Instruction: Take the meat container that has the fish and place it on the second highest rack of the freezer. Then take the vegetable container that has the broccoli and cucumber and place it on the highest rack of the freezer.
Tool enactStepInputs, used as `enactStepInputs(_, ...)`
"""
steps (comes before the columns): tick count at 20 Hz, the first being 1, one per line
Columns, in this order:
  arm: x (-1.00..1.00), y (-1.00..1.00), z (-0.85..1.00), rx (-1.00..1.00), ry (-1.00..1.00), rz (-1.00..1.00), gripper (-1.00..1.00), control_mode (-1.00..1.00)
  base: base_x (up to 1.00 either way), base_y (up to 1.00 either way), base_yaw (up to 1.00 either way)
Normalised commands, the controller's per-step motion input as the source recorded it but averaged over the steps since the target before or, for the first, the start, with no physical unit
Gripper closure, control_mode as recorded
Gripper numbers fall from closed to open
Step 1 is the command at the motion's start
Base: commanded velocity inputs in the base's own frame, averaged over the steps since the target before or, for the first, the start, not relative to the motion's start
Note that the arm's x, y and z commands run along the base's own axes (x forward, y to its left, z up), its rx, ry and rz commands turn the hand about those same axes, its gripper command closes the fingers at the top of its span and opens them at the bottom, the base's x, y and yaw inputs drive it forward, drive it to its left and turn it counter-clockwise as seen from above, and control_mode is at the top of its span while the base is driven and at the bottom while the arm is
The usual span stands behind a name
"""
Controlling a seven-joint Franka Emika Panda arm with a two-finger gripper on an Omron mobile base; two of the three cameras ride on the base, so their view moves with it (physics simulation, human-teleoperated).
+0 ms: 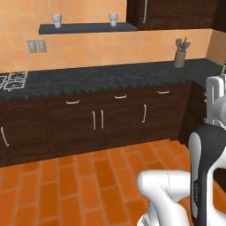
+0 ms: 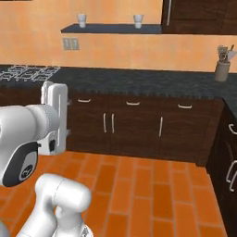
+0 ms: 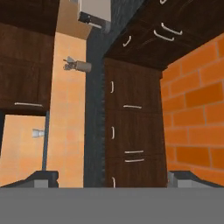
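the jaws (image 3: 112, 178) stand wide apart with nothing between them, facing dark cabinets (image 3: 131, 122). a dark speckled counter (image 1: 110, 77) runs along the orange wall, carrying a utensil holder (image 1: 179, 57). two cups (image 1: 57, 20) sit on a shelf (image 1: 88, 28) over an orange tile floor (image 1: 88, 185).

The white wire-grate stove top (image 1: 13, 80) on the dark speckled counter is cut by the left edge of the left base view. Tools in the tan utensil holder (image 2: 222, 69) at the right base view's upper right are too small to identify.

Utensil holder (image 1: 179, 58) on dark counter (image 1: 110, 77)
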Motion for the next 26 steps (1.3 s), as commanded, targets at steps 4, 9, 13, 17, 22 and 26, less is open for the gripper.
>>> enactStepInputs(4, 0.00, 0.00, 0.00, 0.00, 0.00, 0.00, -1.00, 1.00, 1.00, -0.41, -0.01)
enactStepInputs(9, 0.00, 0.00, 0.00, 0.00, 0.00, 0.00, -1.00, 1.00, 1.00, -0.16, -0.21)
enactStepInputs(13, 0.00, 0.00, 0.00, 0.00, 0.00, 0.00, -1.00, 1.00, 1.00, -0.05, -0.41)
enactStepInputs(17, 0.00, 0.00, 0.00, 0.00, 0.00, 0.00, -1.00, 1.00, 0.93, 0.00, -0.63)
enactStepInputs(22, 0.00, 0.00, 0.00, 0.00, 0.00, 0.00, -1.00, 1.00, 0.37, 0.00, -0.84)
enactStepInputs(26, 0.00, 0.00, 0.00, 0.00, 0.00, 0.00, -1.00, 1.00, 0.15, 0.00, -0.91)
